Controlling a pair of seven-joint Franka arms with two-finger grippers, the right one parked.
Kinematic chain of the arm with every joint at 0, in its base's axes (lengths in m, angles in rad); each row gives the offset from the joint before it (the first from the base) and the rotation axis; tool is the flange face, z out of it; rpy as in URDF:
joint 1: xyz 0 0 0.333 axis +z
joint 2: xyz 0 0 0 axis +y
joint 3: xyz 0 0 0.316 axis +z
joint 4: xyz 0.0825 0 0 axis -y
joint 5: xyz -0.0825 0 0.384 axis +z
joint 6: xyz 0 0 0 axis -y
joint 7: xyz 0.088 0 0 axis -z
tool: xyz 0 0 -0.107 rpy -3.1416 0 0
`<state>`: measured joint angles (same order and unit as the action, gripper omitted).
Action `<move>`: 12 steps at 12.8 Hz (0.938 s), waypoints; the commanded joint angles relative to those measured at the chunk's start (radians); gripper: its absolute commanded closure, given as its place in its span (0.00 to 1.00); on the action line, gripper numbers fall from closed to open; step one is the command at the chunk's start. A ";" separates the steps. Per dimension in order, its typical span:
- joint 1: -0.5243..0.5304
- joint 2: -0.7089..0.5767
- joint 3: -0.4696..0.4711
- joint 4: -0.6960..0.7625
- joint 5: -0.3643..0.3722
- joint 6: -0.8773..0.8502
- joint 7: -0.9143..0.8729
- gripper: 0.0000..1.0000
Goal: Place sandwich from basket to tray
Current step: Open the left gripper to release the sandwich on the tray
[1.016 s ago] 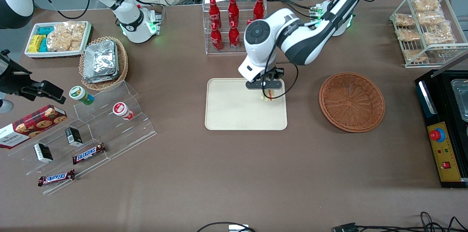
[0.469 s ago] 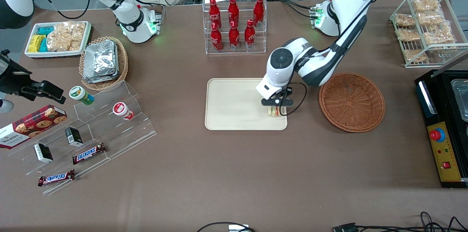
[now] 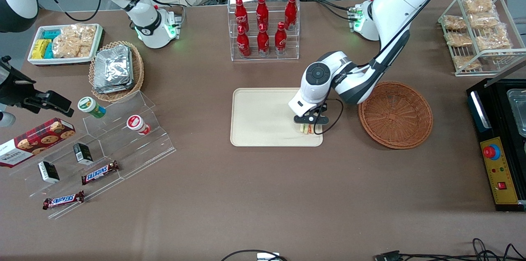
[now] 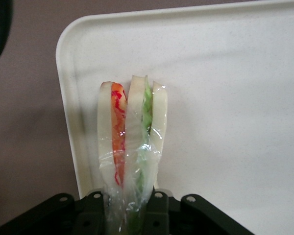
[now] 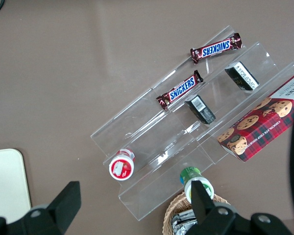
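The sandwich (image 4: 132,132) is a plastic-wrapped wedge of pale bread with a red and a green filling layer. My gripper (image 4: 129,213) is shut on its wrapped end. In the front view the gripper (image 3: 309,124) hangs low over the corner of the cream tray (image 3: 263,117) that is nearest the front camera and nearest the basket. The sandwich (image 3: 305,129) points down at the tray; I cannot tell if it touches. The reddish-brown wicker basket (image 3: 395,114) lies beside the tray, toward the working arm's end, with nothing in it.
A clear rack of red bottles (image 3: 263,26) stands farther from the camera than the tray. Toward the parked arm's end are a tan basket of foil packets (image 3: 116,70), a clear stepped shelf (image 3: 107,142) with snacks, and a white snack tray (image 3: 65,43). A black control box (image 3: 499,146) sits at the working arm's end.
The gripper carried the sandwich from over the tray's edge farthest from the camera toward the camera, to its nearer corner beside the basket, and came lower. It stays shut on the sandwich.
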<state>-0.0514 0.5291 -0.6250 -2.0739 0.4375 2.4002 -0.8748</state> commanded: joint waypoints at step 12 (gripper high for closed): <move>0.025 -0.343 0.023 0.210 -0.267 -0.571 0.219 0.00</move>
<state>-0.0365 0.3176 -0.6272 -1.8883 0.2682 1.9503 -0.7704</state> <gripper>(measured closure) 0.000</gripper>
